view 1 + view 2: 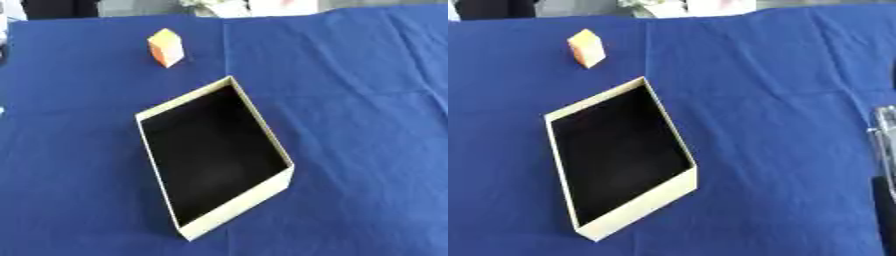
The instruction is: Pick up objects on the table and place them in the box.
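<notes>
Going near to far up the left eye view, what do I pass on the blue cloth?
Open cream box with dark inside → orange block, standing apart beyond the box's far corner → far edge of the blue cloth.

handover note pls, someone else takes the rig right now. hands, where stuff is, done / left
Left hand: not in either view.
Right hand: only a silver and black part of the right arm shows at the right edge of the right eye view; hand state cannot be told.
Box: cream walls, dark inside, open top, sits askew at mid table on the blue cloth. Nothing visible inside it.
Orange block: stands on the cloth beyond the box's far corner, apart from it, untouched.
Done: nothing placed yet.
Left: pick up the orange block and put it in the box. No other loose object shows on the table.
</notes>
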### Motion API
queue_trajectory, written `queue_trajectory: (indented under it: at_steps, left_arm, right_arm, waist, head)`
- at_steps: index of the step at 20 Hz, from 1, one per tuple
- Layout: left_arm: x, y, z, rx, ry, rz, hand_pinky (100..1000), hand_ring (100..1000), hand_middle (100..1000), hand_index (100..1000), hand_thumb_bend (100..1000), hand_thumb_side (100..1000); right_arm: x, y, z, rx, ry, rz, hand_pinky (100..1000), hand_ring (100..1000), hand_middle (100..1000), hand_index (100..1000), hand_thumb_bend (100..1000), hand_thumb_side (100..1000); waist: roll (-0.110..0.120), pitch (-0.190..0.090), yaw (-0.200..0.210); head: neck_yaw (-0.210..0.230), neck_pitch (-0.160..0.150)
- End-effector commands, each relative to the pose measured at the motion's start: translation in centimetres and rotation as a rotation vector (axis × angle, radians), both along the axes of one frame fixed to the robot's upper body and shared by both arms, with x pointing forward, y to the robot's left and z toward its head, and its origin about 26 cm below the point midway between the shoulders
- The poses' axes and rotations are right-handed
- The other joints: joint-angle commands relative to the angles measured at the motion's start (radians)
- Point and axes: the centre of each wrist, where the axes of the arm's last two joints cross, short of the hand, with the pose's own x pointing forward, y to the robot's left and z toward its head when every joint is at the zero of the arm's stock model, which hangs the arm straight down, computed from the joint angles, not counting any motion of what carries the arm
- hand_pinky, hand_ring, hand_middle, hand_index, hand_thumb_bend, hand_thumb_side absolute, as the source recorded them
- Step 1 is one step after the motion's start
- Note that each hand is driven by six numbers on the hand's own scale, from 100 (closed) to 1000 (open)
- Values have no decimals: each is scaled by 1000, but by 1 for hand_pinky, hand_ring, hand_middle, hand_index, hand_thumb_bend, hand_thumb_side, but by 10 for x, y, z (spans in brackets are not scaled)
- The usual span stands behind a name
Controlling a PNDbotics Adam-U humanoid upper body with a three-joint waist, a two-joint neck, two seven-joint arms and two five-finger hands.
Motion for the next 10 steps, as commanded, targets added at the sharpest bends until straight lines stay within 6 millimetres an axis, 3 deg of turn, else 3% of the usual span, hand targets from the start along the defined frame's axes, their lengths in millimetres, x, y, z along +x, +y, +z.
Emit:
queue_trajectory:
  at_steps: [1,8,10]
  left_arm:
    - [7,10,21,154,28,115,515,591,639,788,179,663]
    - [19,29,61,252,140,252,517,592,640,788,178,668]
    - [19,29,68,283,168,277,535,616,667,798,181,723]
  right_arm:
    - [-4,0,8,-26,-30,8,769,766,555,729,100,769]
    - [-4,4,9,-26,-29,31,769,766,555,729,100,769]
    - [-4,6,10,-34,-30,43,769,766,554,729,100,768]
  waist:
    - [-1,-26,-6]
    - [-7,-26,-22]
    - [-6,-26,-33]
  head:
    - [2,0]
    - [19,-1]
    - [25,-7]
